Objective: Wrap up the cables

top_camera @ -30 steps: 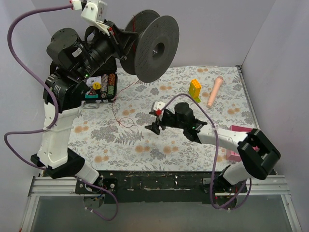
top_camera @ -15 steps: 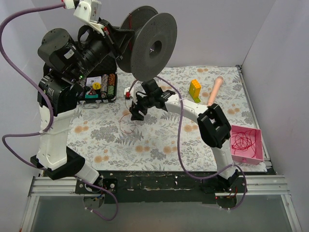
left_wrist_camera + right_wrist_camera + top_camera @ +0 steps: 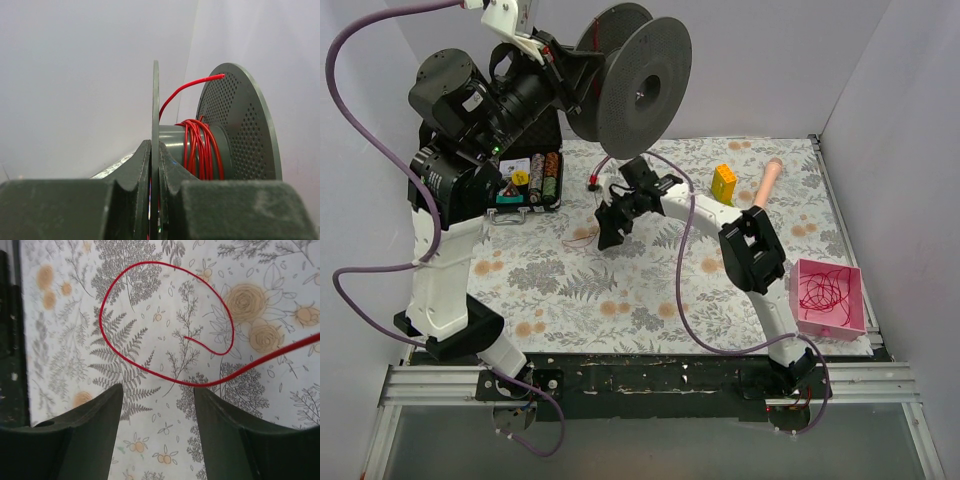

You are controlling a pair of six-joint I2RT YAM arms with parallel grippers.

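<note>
Cables [image 3: 200, 145] of thin red wire sit wound around the hub of the dark spool [image 3: 640, 95], with one free end poking past the flange. Your left gripper [image 3: 155, 160] is pressed together on the spool's other flange, holding it raised at the far left. A loose strand [image 3: 200, 385] lies looped on the floral table [image 3: 620, 300] just under your right gripper [image 3: 157, 395], whose jaws stand spread with nothing between them. At the near right, the pink tray [image 3: 832, 329] holds a tangle of red wire. The black case [image 3: 528, 207] at the far left holds small items too tiny to identify.
</note>
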